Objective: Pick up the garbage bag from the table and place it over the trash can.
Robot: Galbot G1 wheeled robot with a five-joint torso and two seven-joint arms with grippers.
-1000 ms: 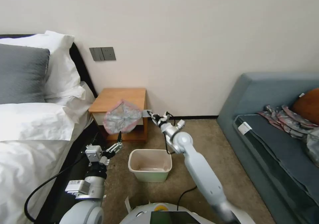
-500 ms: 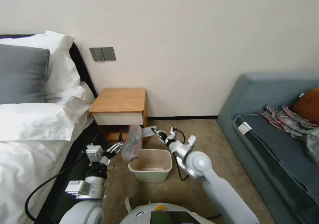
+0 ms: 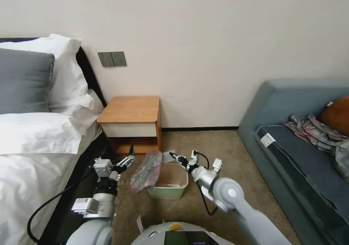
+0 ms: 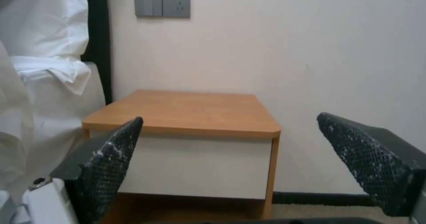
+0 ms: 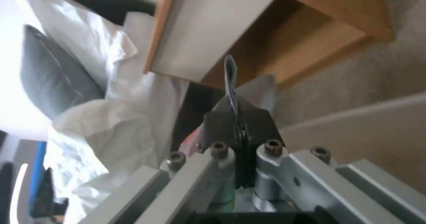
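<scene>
Since a second ago the right end effector (image 3: pixel 173 155) has carried the garbage bag (image 3: pixel 147 171), pinched by one edge, from in front of the table (image 3: pixel 131 109) down to the trash can's (image 3: pixel 168 188) left rim, not yet spread over it, while the left end effector (image 3: pixel 128 158) waits nearby, spread wide.

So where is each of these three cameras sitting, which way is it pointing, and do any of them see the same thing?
Head view: high on the robot, looking forward and down at the table, trash can and hanging garbage bag; both arms show, left gripper, right gripper.
Left wrist view: low, facing the table and wall; its own open fingers frame it.
Right wrist view: along its shut gripper pinching the bag, toward the table's drawer front.
Shared: all three see the table.
</scene>
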